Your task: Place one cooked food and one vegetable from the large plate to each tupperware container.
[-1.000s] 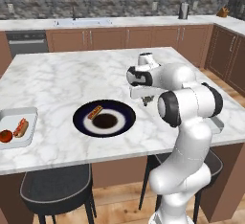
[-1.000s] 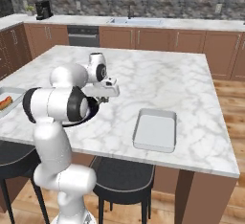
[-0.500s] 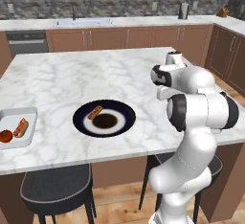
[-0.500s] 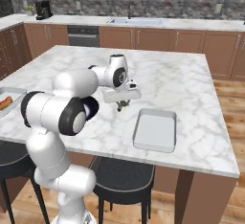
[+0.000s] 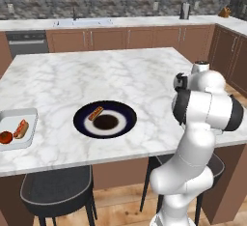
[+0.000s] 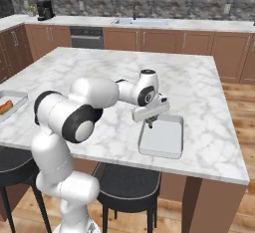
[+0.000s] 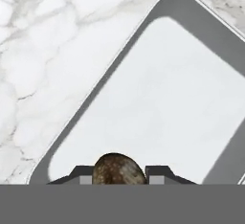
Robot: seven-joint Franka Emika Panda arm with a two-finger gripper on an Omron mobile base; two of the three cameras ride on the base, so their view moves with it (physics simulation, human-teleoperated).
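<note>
My gripper [image 7: 119, 176] is shut on a round brown speckled vegetable [image 7: 118, 168], likely a potato. It hangs just above the near left part of the right tupperware container [image 7: 162, 94], a pale tray with nothing lying in it. From the right base view the gripper [image 6: 149, 122] points down over that container [image 6: 164, 138]. The large plate [image 5: 123, 115] sits mid-counter with a sausage in a bun [image 5: 95, 113] on it. The left tupperware container [image 5: 29, 119] holds a red tomato [image 5: 6, 137] and a sausage [image 5: 20, 129].
The marble island's near edge [image 6: 189, 165] runs just below the right container. Dark stools [image 5: 55, 186] stand under the counter's front. My own white arm [image 5: 205, 104] blocks the right end of the counter in the left base view.
The arm has swung from above the plate to the right, carrying the brown vegetable, and now hangs over the right container. The jaws have stayed shut on it.
</note>
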